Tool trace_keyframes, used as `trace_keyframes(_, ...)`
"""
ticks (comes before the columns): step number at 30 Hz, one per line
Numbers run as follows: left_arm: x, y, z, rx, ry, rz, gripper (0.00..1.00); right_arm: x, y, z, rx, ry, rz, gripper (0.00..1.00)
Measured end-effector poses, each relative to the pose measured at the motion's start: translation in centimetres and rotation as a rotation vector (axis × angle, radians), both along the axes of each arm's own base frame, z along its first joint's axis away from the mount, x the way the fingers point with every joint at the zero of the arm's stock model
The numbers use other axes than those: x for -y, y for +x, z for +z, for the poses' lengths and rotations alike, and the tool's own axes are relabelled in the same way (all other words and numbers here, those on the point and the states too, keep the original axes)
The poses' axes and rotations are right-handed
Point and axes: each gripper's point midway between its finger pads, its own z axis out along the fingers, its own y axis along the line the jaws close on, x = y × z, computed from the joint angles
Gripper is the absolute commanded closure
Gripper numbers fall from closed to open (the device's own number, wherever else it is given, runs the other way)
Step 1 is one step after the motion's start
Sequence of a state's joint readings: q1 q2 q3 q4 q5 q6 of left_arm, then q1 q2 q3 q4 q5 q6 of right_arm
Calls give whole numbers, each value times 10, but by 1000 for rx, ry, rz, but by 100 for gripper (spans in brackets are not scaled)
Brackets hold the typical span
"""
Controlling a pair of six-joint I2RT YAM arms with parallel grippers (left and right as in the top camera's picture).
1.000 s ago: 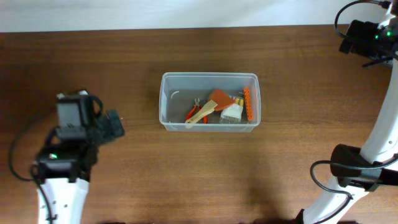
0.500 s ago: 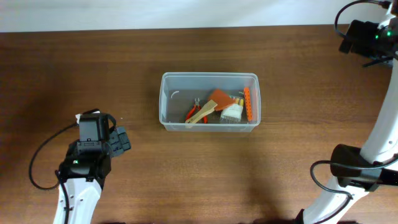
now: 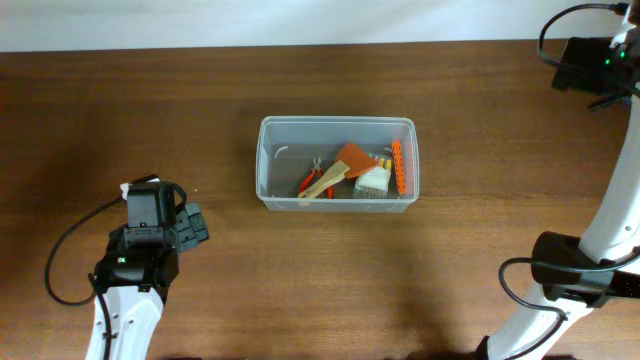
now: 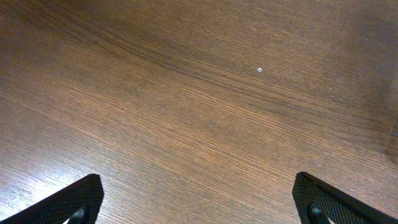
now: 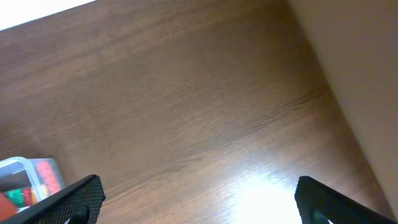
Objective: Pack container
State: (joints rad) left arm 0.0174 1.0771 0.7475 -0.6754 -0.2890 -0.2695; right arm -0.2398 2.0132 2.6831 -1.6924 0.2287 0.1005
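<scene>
The container (image 3: 337, 121), a clear plastic tub, stands mid-table in the overhead view and holds an orange scraper (image 3: 354, 158), red-handled pliers (image 3: 309, 181), a wooden brush (image 3: 322, 183) and an orange strip (image 3: 399, 167). My left gripper (image 4: 199, 202) hangs open over bare wood, well to the container's left and nearer the front edge, nothing between its fingers (image 4: 71, 200). At the far right corner of the table my right gripper (image 5: 199, 202) is open too, and empty. One corner of the container (image 5: 25, 165) shows at the lower left of the right wrist view.
The brown wooden table (image 3: 480, 240) meets a white wall at the back. My left arm (image 3: 140, 250) rises from the front left. The right arm's base (image 3: 570, 275) and cables sit at the front right. A small white speck (image 4: 259, 70) lies on the wood.
My left arm sank toward the table with hardly any sideways shift, then held still. The right arm barely shifted. Both grippers stayed open.
</scene>
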Motion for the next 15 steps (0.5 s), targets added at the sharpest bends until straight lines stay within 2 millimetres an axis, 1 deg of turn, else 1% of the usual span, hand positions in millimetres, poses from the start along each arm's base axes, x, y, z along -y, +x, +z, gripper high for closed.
trace_keyframes(4, 0, 0, 0, 0, 0, 0, 1, 2, 1, 1, 1, -13, 0, 1)
trace_keyframes(6, 0, 0, 0, 0, 0, 0, 1, 2, 11, 7, 53, -10, 3, 2)
trace_keyframes(7, 0, 0, 0, 0, 0, 0, 1, 0, 19, 11, 96, 3, 10, 2)
trace_keyframes(8, 0, 0, 0, 0, 0, 0, 1, -4, 29, 17, 149, 32, 17, 1)
trace_keyframes(11, 0, 0, 0, 0, 0, 0, 1, -20, 48, 26, 248, 128, 59, 1)
trace_keyframes(12, 0, 0, 0, 0, 0, 0, 1, -27, 58, 34, 302, 162, 92, 2)
trace_keyframes(14, 0, 0, 0, 0, 0, 0, 1, -40, 68, 41, 350, 209, 143, 1)
trace_keyframes(15, 0, 0, 0, 0, 0, 0, 1, -47, 69, 42, 352, 228, 162, 1)
